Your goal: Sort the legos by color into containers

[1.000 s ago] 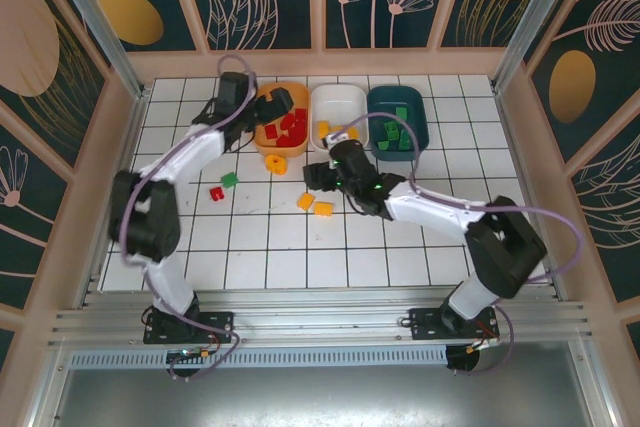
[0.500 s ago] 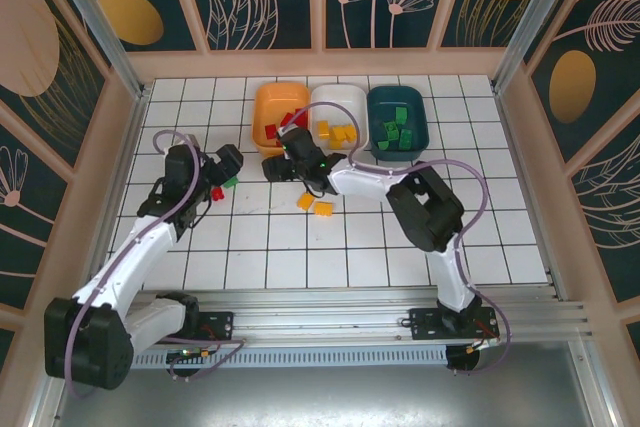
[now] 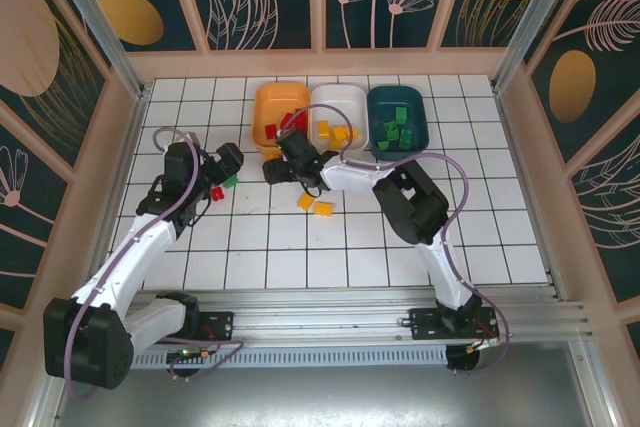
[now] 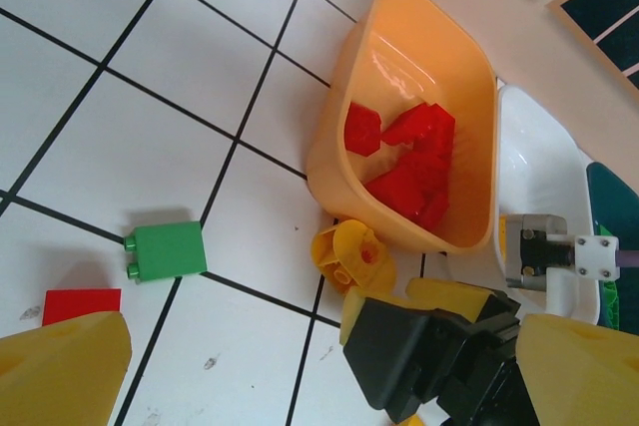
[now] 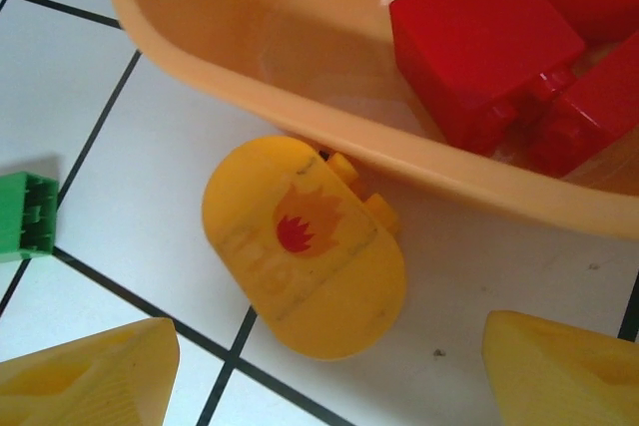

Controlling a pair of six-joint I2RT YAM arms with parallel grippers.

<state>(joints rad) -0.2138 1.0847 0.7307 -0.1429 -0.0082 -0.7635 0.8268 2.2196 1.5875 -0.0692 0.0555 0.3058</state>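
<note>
My left end effector point(image 3: 224, 165) has swung back from the orange bin point(image 4: 334, 162), fingers point(image 4: 60, 374) wide apart above the loose red brick point(image 4: 80, 304) and green brick point(image 4: 168, 251), while my right end effector point(image 5: 324, 376), also apart, has moved over the rounded yellow brick point(image 5: 305, 246) beside that bin, lining up the next picks

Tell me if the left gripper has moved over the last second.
Yes. The left gripper has pulled back from the orange bin, toward the arm bases and left, to the loose green brick.
</note>
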